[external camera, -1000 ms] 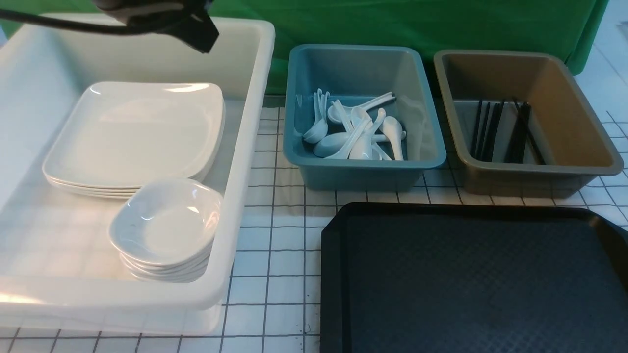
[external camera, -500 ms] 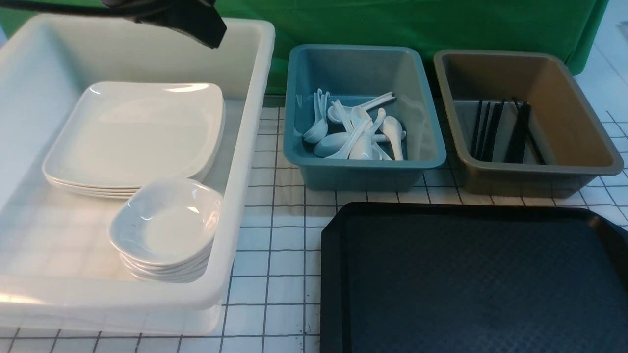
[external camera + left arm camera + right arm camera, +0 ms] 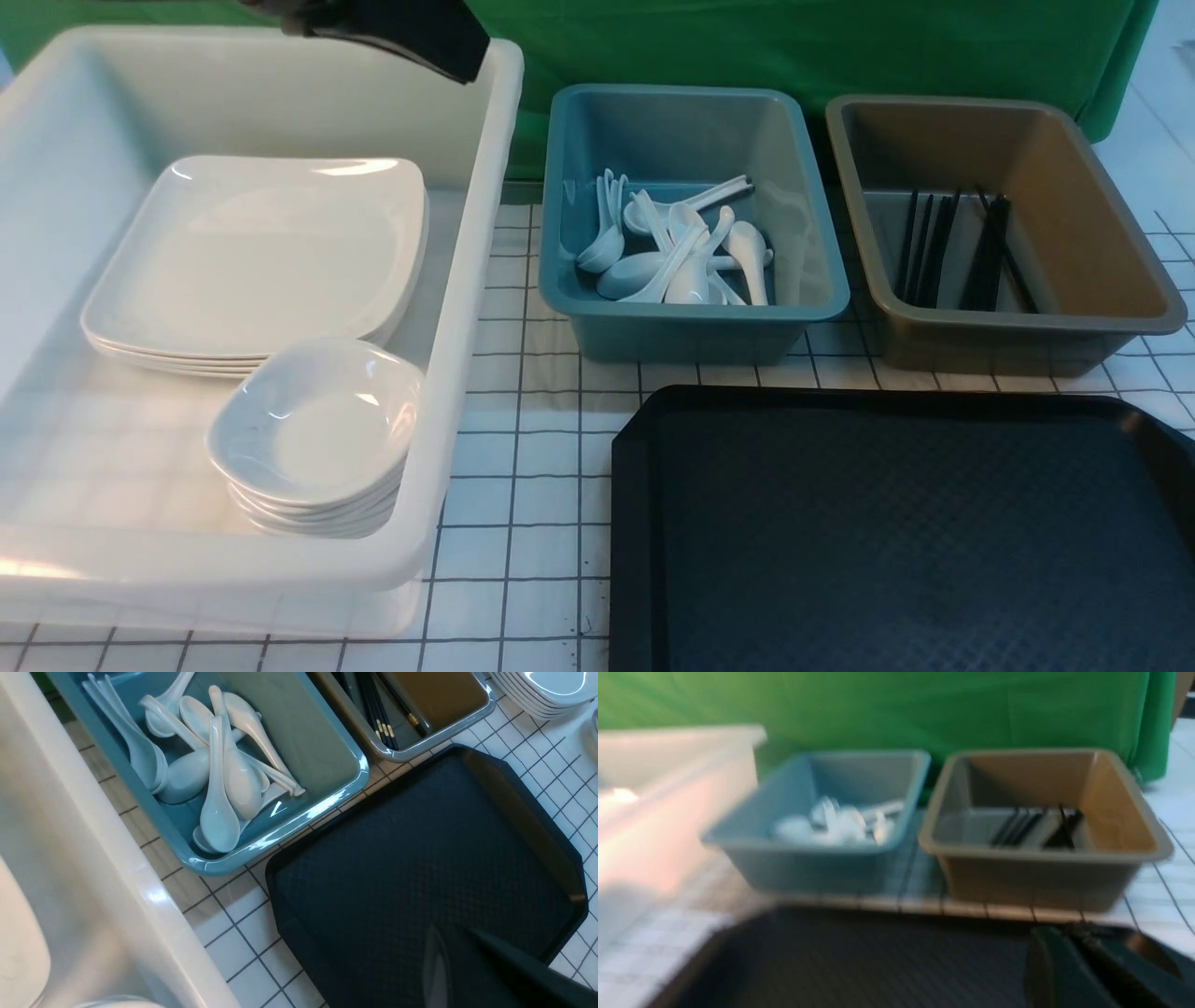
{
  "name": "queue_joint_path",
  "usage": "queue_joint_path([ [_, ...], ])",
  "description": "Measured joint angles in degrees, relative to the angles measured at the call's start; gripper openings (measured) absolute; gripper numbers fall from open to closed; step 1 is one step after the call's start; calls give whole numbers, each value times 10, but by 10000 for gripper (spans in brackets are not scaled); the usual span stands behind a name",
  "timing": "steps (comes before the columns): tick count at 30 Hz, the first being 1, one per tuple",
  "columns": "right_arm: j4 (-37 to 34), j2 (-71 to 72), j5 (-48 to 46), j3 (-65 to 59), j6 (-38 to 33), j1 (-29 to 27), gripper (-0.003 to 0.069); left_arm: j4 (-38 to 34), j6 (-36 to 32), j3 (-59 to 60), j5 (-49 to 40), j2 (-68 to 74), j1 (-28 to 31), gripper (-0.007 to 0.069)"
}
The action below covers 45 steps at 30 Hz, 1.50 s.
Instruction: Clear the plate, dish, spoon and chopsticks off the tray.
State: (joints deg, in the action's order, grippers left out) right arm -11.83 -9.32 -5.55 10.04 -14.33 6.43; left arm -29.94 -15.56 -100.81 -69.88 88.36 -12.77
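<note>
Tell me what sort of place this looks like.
Probably a canteen-style dish-sorting station, staged: a black tray, a blue bin of soup spoons, stacked plates, and a green backdrop.

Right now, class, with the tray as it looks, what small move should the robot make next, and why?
Probably draw the left end effector, high by the white tub, back to rest. The tray looks bare; plates sit in that tub, spoons in the blue tub, chopsticks in the brown tub, so nothing seems left to pick.
</note>
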Motion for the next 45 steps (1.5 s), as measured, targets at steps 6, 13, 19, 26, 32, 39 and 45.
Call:
queue_joint_path([
  [6,33,55,-20,-80,0,-31,102,-1,9,0,0,0,0,-1],
  [13,61,84,-37,-96,-1,-51,123,1,11,0,0,0,0,-1],
  [19,63,84,-41,-95,-1,-51,135,-1,39,0,0,0,0,-1],
  [26,63,84,-42,-95,-1,-51,148,-1,78,41,0,-43,0,0],
  [32,63,84,-42,-95,-1,-51,165,20,66,148,0,-134,0,1],
  [39,63,84,-42,-95,-1,-51,176,92,55,238,-2,-229,0,2],
  [45,63,84,-42,-95,-1,-51,188,150,50,340,-2,-341,0,3],
])
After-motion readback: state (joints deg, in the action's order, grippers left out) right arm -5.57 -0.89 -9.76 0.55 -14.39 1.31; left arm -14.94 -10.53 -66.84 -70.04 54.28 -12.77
